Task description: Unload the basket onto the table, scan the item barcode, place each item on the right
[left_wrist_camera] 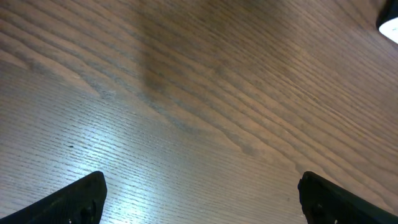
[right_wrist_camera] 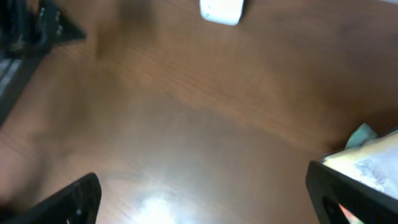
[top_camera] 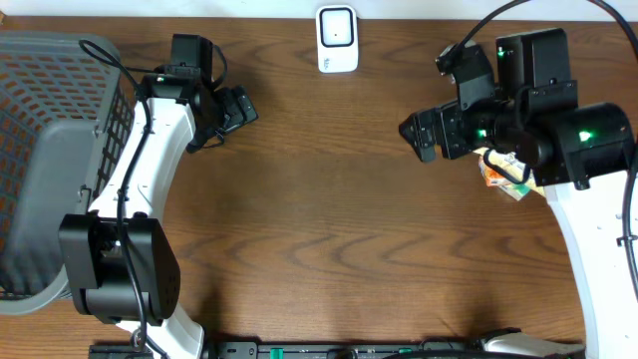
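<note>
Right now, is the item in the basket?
No, the item lies on the table's right side, while the basket stands at the far left.

- Left gripper [left_wrist_camera: 200, 202] spread wide, black fingertips [left_wrist_camera: 78, 200] in the lower corners
- Wood-grain table [left_wrist_camera: 205, 87] beneath
- White object [left_wrist_camera: 390, 25] cut off at top right

Nothing can be read: no words, brands or numbers are legible in any view. The white scanner [top_camera: 337, 38] at the far edge of the tabletop [top_camera: 329, 199] shows a dark window on its face but no lettering that can be made out. The packet [top_camera: 501, 178] on the right carries orange, green and white print, too small and blurred to read.
</note>
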